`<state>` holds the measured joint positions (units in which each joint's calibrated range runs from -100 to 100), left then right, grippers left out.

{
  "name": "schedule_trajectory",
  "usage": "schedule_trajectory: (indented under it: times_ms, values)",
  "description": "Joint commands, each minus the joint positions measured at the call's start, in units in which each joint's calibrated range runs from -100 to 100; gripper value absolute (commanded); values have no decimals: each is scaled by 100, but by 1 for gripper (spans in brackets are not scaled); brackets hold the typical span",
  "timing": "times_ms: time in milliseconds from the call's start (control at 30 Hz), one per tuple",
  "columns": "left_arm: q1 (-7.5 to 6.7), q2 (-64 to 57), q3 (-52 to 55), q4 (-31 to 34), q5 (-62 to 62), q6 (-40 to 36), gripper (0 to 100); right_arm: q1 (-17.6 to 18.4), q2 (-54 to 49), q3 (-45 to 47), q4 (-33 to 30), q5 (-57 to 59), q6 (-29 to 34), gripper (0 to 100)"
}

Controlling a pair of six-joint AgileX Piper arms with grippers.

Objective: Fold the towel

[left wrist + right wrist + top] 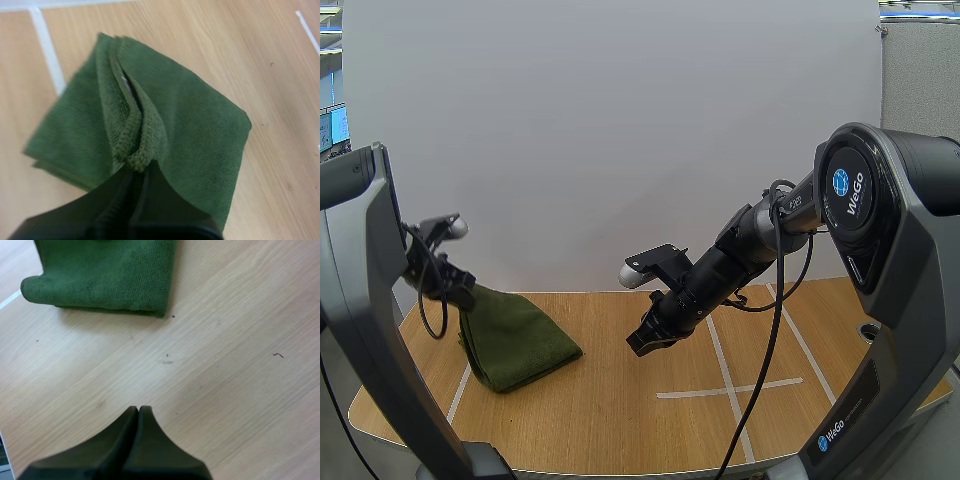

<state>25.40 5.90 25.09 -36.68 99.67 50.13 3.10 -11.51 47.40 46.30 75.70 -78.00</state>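
High view is showing a dark green towel [515,340] sitting on the left side of the wooden desk [620,420], with its bulk resting on the wood and its top corner drawn up into a peak. The left fingers [463,293] are gripping that peak, so the cloth is hanging down from them in a slanted, tent-like shape. White tape lines [730,390] are crossing the desk's right half, and another strip is running just beside the towel's left edge.

From the left wrist view, the left fingers [142,175] are pinching a raised ridge of hem between their tips, while the rest of the towel [190,115] is lying below in stacked layers on the wood.

The right fingers [638,345] are hovering above the middle of the desk, apart from the towel and angled down toward the surface. In the right wrist view, the right fingers [138,411] are lying pressed together as one dark wedge, holding nothing, over bare wood. The towel's [110,275] rounded folded edge is lying ahead of them, not touching.
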Motion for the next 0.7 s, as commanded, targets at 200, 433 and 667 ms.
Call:
schedule_trajectory:
  times_ms: [200,433,667]
  values:
    - [11,744,192,-215,33,313,0,-13,-54,19,14,536,-56,0]
    - [11,783,192,-207,33,325,2,75,-54,19,544,170,-398,0]
    - [11,767,192,-207,33,296,70,609,-40,-30,527,-843,-398,0]
